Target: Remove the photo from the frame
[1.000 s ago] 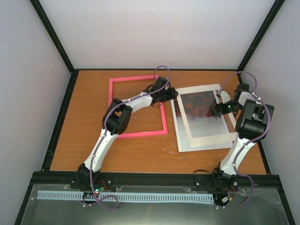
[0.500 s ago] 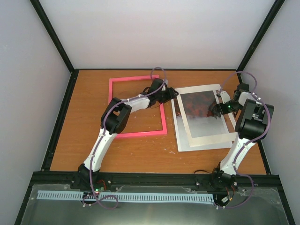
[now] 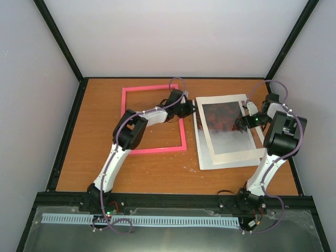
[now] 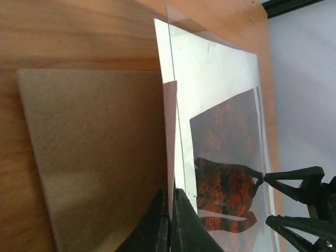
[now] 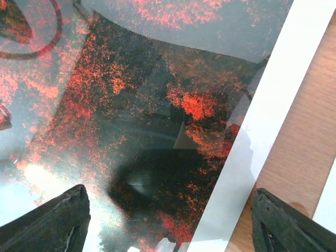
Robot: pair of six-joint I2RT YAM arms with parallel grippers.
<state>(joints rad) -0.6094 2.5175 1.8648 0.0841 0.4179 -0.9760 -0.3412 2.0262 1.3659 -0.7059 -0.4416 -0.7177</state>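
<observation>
The dark red-and-black print fading to grey (image 3: 227,128) lay right of centre beside the thin pink rectangular frame (image 3: 155,150), long axis running top to bottom, red end uppermost, with the right gripper (image 5: 168,220) spread wide above it and the left gripper (image 4: 170,207) clamped on a clear sheet's (image 4: 210,63) edge.

The frame (image 3: 124,122) lies flat on the table (image 3: 157,168), left of the middle and toward the back. Just to its right lies a mat sheet (image 3: 231,160), and the photo (image 3: 231,131) lies under that. My left arm reaches across the frame. My left gripper (image 3: 194,108) sits between the frame's right rail and the mat sheet's left edge, pinching the edge of a clear sheet (image 4: 169,136) that stands up off the stack. A backing board (image 4: 94,157) lies flat on the table just beside that edge. My right gripper (image 3: 240,122) hangs over the photo's far right part, fingers spread.
</observation>
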